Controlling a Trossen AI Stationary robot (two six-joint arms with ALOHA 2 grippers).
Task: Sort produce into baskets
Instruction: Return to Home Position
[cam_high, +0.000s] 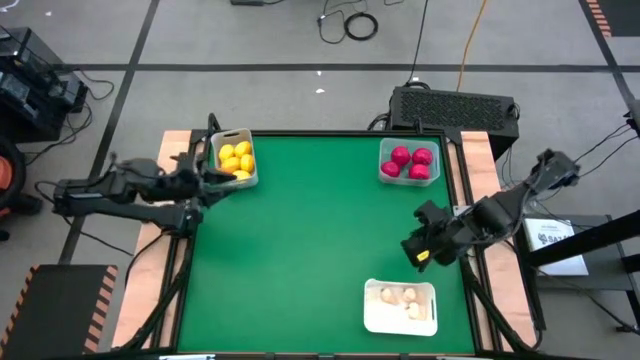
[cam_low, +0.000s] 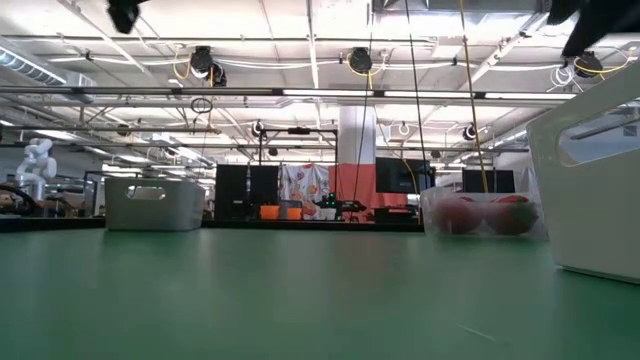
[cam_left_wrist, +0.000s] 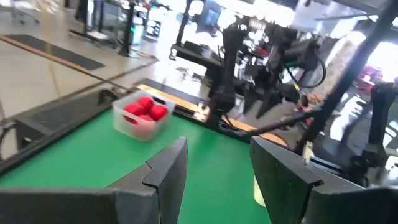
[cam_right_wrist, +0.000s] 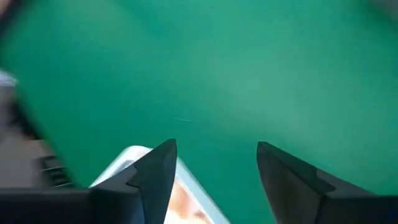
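Observation:
Several yellow lemons lie in a whitish bin (cam_high: 235, 158) at the table's far left. Red round fruits fill a clear bin (cam_high: 409, 163) at the far right, which also shows in the left wrist view (cam_left_wrist: 142, 115). White garlic bulbs lie in a flat white tray (cam_high: 400, 306) at the near right. My left gripper (cam_high: 214, 177) hangs level at the table's left edge, beside the lemon bin's near side. It is open (cam_left_wrist: 217, 168) with nothing between its fingers. My right gripper (cam_high: 420, 248) slants down above the table between the red bin and the tray. It is open (cam_right_wrist: 217, 162) and holds nothing.
The green table top (cam_high: 300, 250) stretches bare between the three containers. In the low view the whitish bin (cam_low: 155, 205) stands at the left, the clear bin (cam_low: 485, 212) at the right and the white tray's wall (cam_low: 590, 190) close by. A tray corner (cam_right_wrist: 124, 165) shows under my right fingers.

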